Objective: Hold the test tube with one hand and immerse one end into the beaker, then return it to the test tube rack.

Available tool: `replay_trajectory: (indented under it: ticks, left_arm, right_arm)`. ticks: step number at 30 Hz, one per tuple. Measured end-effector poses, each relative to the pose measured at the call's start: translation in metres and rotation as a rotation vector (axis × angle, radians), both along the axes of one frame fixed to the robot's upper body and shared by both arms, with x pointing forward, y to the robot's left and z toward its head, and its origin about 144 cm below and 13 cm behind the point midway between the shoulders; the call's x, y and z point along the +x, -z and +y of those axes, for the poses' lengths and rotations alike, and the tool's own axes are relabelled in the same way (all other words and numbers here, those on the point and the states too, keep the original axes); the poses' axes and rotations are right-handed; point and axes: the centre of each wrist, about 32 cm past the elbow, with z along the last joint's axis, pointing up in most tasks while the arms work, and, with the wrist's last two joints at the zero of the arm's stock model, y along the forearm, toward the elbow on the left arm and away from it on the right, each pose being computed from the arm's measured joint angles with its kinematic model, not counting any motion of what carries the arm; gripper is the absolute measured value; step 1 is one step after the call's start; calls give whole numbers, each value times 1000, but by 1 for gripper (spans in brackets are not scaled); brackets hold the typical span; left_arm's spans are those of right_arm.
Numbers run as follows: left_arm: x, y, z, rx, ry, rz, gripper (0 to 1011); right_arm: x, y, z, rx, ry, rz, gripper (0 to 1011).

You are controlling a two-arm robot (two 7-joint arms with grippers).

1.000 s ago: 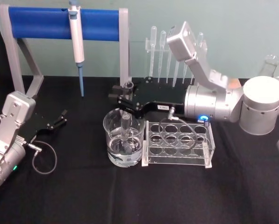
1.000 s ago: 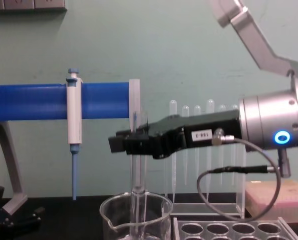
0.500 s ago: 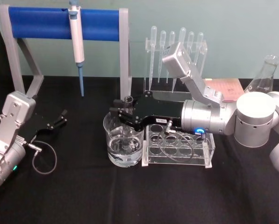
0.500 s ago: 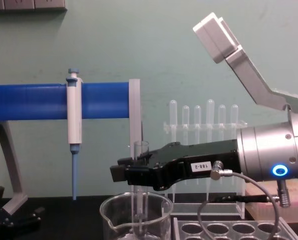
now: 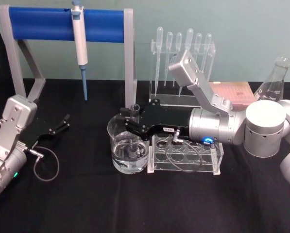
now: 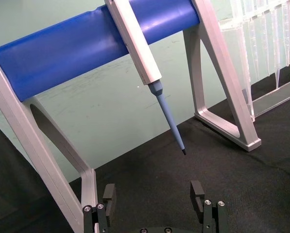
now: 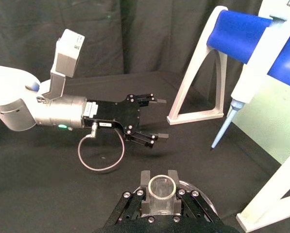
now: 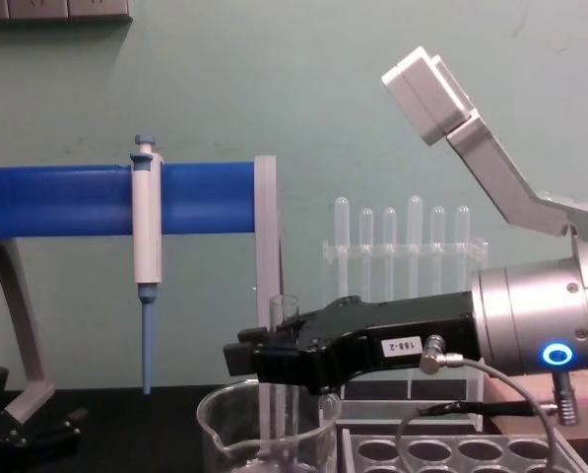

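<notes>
The test tube (image 5: 134,108) stands upright with its lower end down inside the beaker (image 5: 118,151), which holds clear liquid. My right gripper (image 5: 129,121) reaches in from the right and is shut on the test tube just below its flared rim. In the chest view the test tube (image 8: 284,313) runs from the right gripper (image 8: 259,357) down past the beaker's rim (image 8: 225,426). From the right wrist, the tube's open mouth (image 7: 160,187) sits between the fingers. My left gripper (image 5: 63,124) rests open on the cloth at the far left, with nothing between its fingers (image 6: 198,191).
A clear tube rack (image 5: 186,154) stands right beside the beaker. Behind are a blue-barred stand (image 5: 47,23) with a hanging pipettor (image 5: 79,43), a holder of plastic pipettes (image 5: 182,46), a pink box (image 5: 234,92) and a flask (image 5: 275,80).
My right gripper has come down with the test tube, pushing its lower end deeper into the beaker. The left arm has not moved.
</notes>
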Motion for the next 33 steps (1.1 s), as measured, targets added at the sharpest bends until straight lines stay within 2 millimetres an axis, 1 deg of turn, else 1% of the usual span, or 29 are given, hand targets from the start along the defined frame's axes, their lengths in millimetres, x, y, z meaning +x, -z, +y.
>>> replay_trajectory:
  ticks: [16,33]
  left_arm:
    - [0,0,0,0,0,0,1000]
    - [0,0,0,0,0,0,1000]
  right_arm:
    - [-2,6,-4,-6,15,3,221]
    - [-2,6,-3,-7,13,3,221]
